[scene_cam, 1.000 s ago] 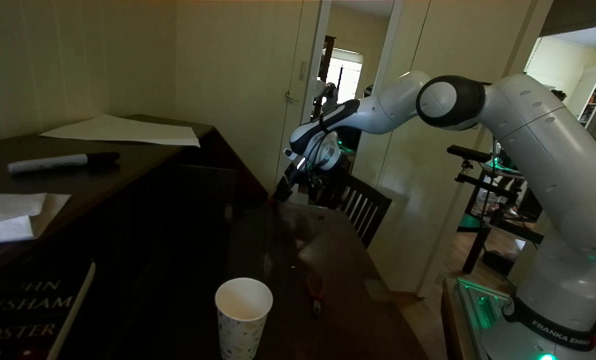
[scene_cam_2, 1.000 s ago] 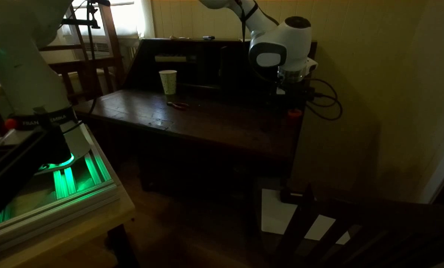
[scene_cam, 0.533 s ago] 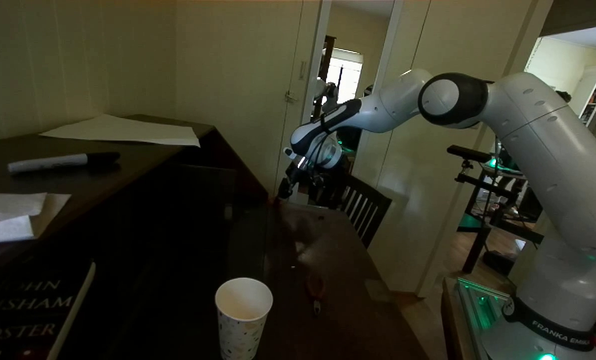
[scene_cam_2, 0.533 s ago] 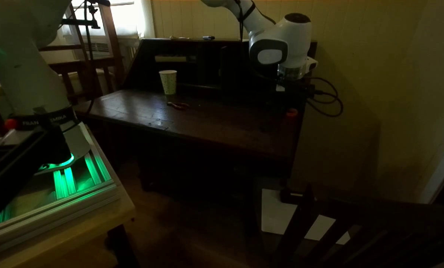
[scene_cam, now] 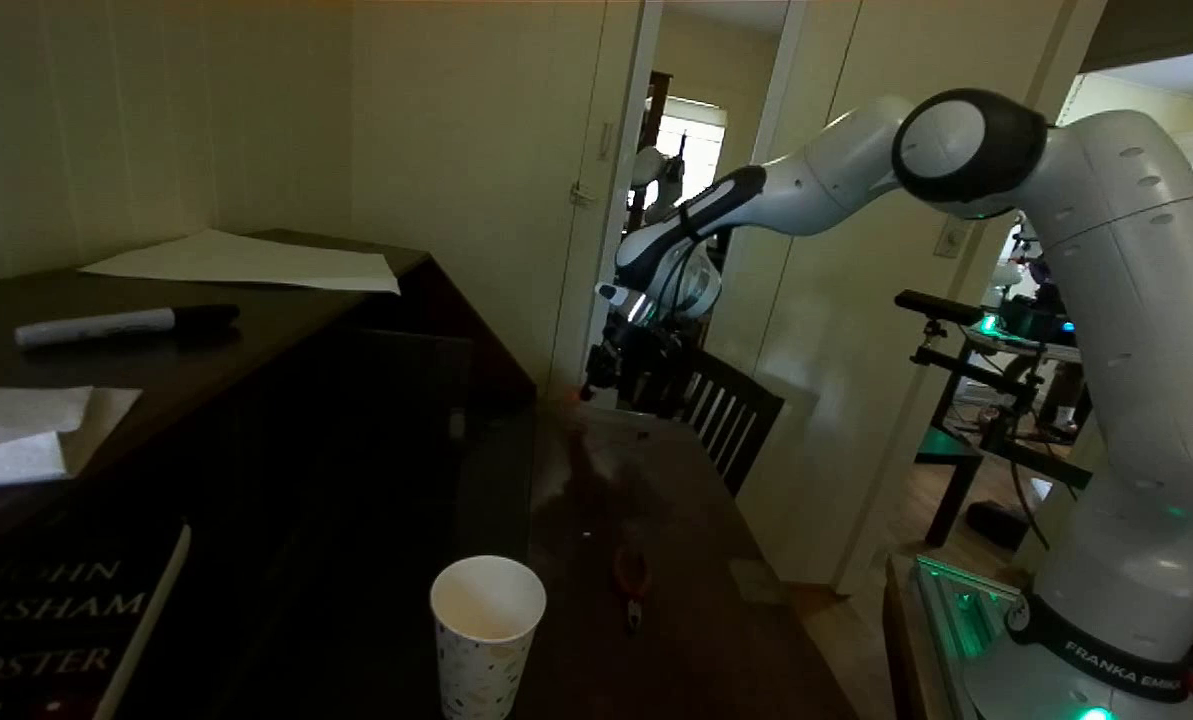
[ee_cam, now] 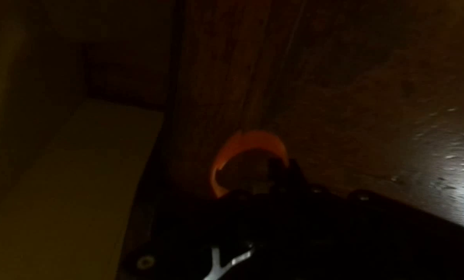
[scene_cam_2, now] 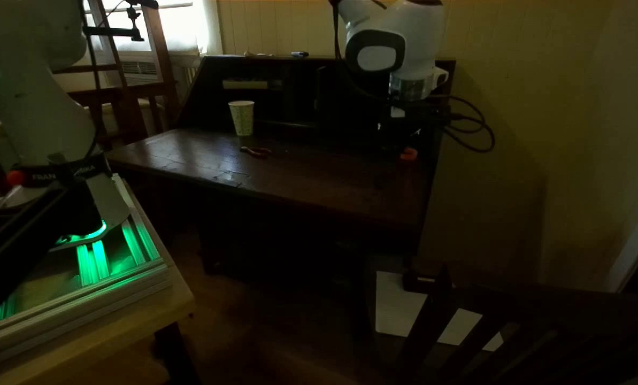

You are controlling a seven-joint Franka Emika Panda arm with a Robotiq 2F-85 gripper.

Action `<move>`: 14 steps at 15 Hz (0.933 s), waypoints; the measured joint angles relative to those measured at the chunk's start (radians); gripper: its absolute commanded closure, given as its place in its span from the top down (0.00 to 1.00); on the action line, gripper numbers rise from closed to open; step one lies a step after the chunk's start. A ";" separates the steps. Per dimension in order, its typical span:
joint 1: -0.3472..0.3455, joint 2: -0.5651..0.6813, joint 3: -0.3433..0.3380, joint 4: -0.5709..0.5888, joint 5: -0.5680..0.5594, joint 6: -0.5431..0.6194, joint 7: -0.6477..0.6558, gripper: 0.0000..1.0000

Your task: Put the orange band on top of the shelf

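The orange band (ee_cam: 255,140) is a curled, open ring, seen in the wrist view at the tips of my gripper (ee_cam: 286,167). The dark fingers are closed on its right end. The band (scene_cam_2: 408,154) hangs under my gripper (scene_cam_2: 400,143) above the far right part of the glossy table (scene_cam_2: 308,171). In an exterior view the band (scene_cam: 585,394) is a small red spot below the gripper (scene_cam: 596,378). The shelf (scene_cam: 276,305) is the tall dark cabinet with a flat top, higher than the table; its top edge (scene_cam_2: 268,59) runs along the back.
A white paper cup (scene_cam: 486,630) and red-handled pliers (scene_cam: 632,580) are on the table. A marker pen (scene_cam: 126,325), a paper sheet (scene_cam: 246,262) and folded paper (scene_cam: 26,430) lie on the shelf top. A book (scene_cam: 56,620) is in front. Chairs (scene_cam: 731,410) stand near the table.
The arm has risen and drawn back, carrying the band with it. In the exterior views the gripper and band have moved up, away from the table's far end. The band has turned slightly.
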 measured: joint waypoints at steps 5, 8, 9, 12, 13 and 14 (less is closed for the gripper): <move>-0.072 -0.257 0.019 -0.198 0.054 -0.209 -0.296 0.00; -0.068 -0.404 -0.054 -0.293 0.068 -0.371 -0.436 0.00; -0.061 -0.447 -0.088 -0.317 0.068 -0.411 -0.468 0.00; -0.037 -0.551 -0.202 -0.373 0.067 -0.499 -0.548 0.00; -0.028 -0.580 -0.239 -0.386 0.068 -0.528 -0.575 0.00; -0.020 -0.607 -0.273 -0.396 0.069 -0.563 -0.609 0.00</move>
